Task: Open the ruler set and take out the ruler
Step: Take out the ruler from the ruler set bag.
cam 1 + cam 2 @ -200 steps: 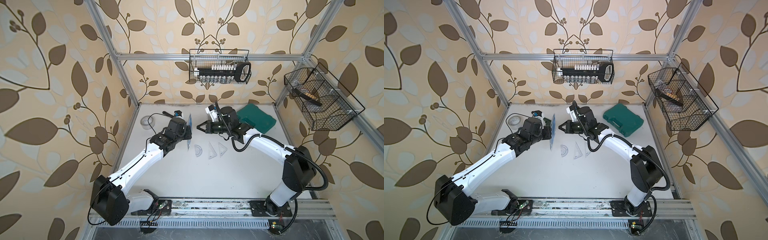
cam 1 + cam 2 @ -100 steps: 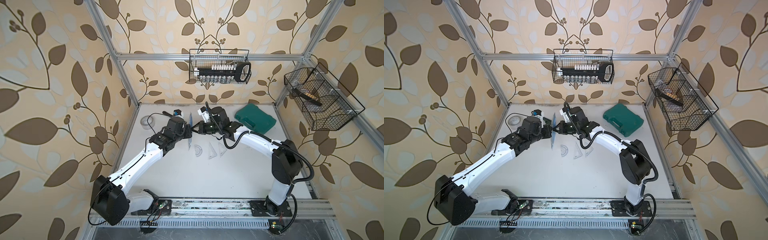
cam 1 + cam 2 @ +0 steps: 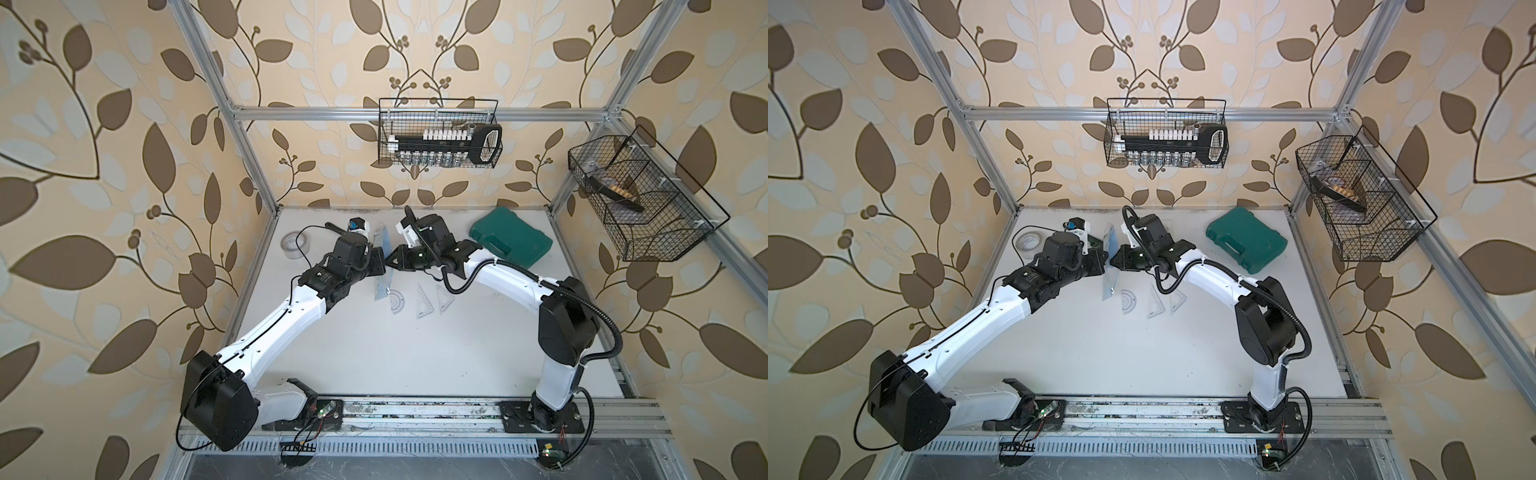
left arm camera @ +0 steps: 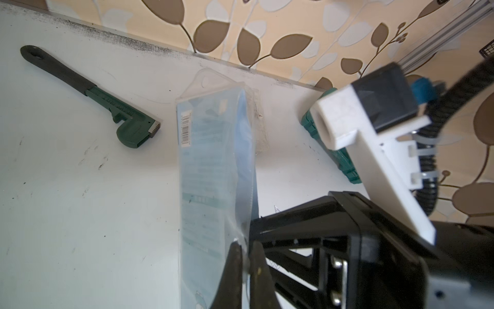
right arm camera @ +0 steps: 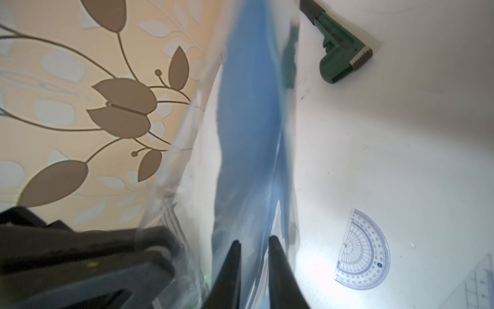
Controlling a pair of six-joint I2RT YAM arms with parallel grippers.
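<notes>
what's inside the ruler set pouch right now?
A blue card insert fills the clear pouch. Whether the ruler lies behind it cannot be seen. The protractor and two set squares are already out, on the table.

light: bright, even | wrist views: foreground blurred | top views: edges bowed

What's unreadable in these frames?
- Contents of the ruler set pouch: left wrist view shows only its blue back; right wrist view, blurred.
- Pouch's lower end: left wrist view, partly behind the left tool.
- Pipe wrench handle: cut off by right wrist view's edge.
- Markings on the set squares: too small in both top views.
</notes>
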